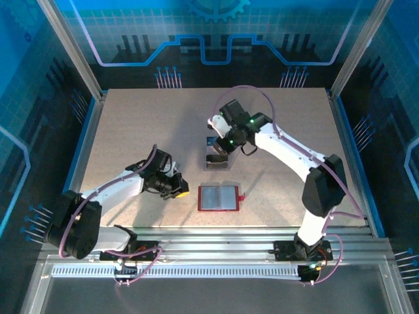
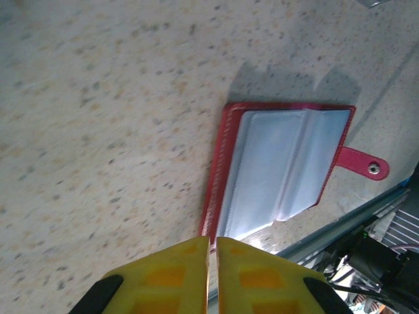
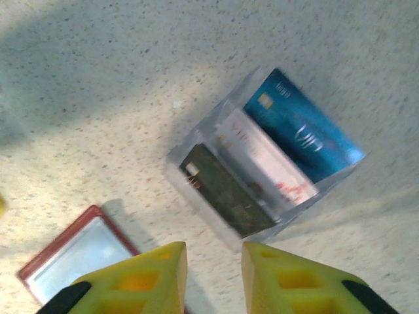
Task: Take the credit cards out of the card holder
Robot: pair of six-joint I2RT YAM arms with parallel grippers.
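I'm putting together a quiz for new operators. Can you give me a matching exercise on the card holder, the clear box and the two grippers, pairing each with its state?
Things:
1. card holder
2. clear box
3. left gripper
4. right gripper

States:
A. jaws apart, above the box
B. lying open on the table
C. jaws shut
D. holds three credit cards

Pairs: 1-B, 2-D, 3-C, 4-A
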